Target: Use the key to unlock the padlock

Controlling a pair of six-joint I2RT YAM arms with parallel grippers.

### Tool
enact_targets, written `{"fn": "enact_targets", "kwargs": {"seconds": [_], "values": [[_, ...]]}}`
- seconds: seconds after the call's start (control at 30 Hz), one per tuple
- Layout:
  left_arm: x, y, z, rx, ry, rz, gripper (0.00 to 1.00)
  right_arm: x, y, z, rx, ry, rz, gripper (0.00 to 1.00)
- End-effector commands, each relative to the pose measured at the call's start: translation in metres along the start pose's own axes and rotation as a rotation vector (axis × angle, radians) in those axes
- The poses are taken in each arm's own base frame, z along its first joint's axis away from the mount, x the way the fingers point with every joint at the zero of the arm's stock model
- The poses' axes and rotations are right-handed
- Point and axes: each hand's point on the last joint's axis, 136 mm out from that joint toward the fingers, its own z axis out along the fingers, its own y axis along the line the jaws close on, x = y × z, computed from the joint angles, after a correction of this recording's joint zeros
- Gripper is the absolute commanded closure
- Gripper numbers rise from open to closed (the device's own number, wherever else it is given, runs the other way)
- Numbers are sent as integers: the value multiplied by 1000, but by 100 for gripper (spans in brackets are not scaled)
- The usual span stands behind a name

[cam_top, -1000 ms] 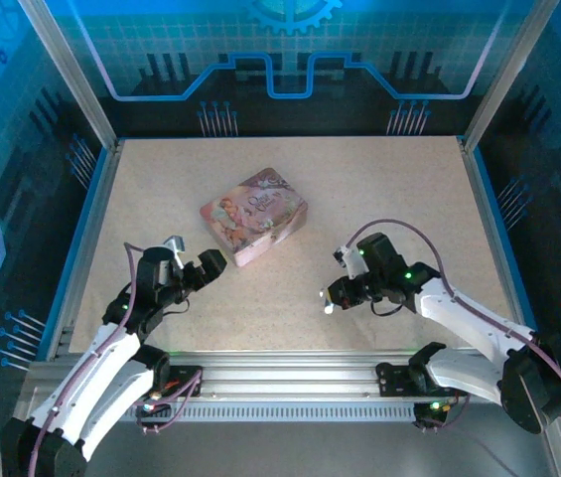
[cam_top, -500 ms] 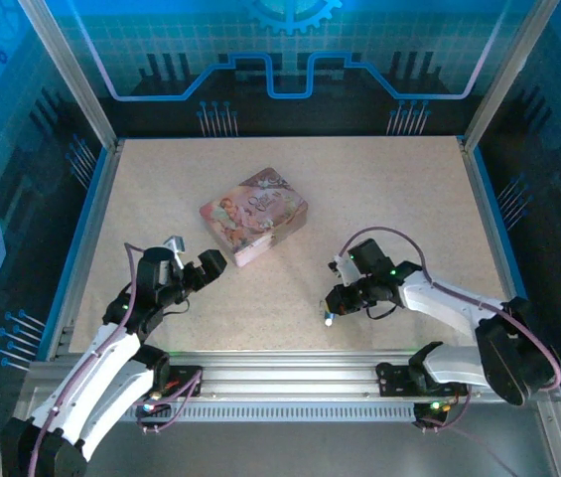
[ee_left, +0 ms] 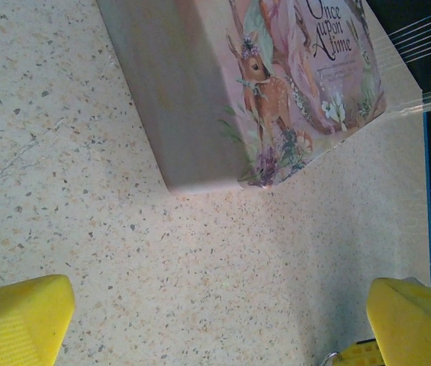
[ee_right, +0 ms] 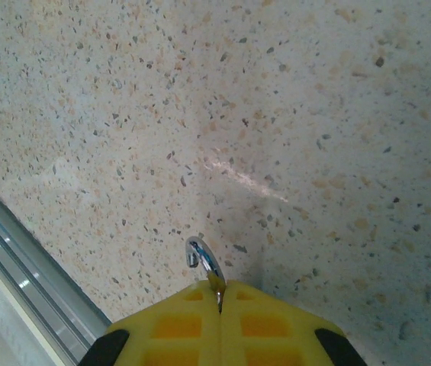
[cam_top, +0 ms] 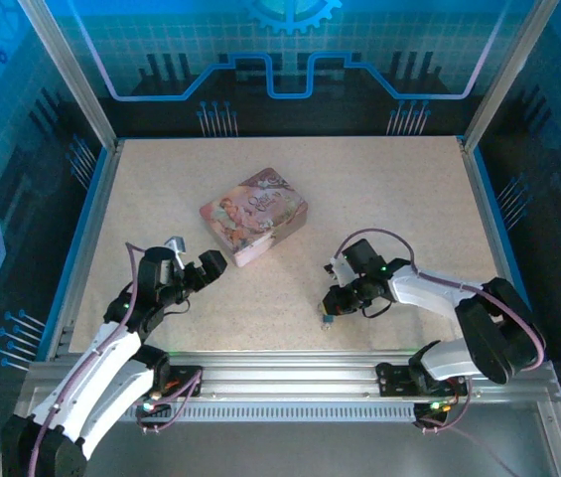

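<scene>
The right claw (ee_right: 219, 288) is squeezing shut, low over the table (cam_top: 389, 189) and close to the front rail (ee_right: 24, 252). Its yellow tips are pinching a tiny, shiny, bent bit of metal. I am guessing this is the loop of the padlock (ee_right: 203, 259), but it is too small to be sure. From above, a little bluish speck is showing at the end of this claw, and that fits the padlock too. It is sitting well apart from the pink tin (cam_top: 253, 216), off to the tin's right and nearer the front.

The left claw (ee_left: 215, 324) is standing wide open and is holding nothing. It is hovering near a corner of the pink tin, with only bare table between its two yellow tips.

Where the key is, I cannot tell.

So the job is looking like it is nearly done. One claw is gripping what seems to be the padlock, and the loop is looking already open. I am thinking all that is left is to set it down.
</scene>
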Motion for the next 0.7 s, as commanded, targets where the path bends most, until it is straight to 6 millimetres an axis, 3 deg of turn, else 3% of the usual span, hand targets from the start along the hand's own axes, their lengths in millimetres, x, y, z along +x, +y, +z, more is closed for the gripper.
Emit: {"fn": "enact_targets", "kwargs": {"seconds": [0.0,0.67], "values": [[2,6,2,-12,2,-8,1,-6,-5,1,12,-5,-3,93],[1,0,1,9,6,-17,1,-6,-7,1,28,-3,6,79]]}}
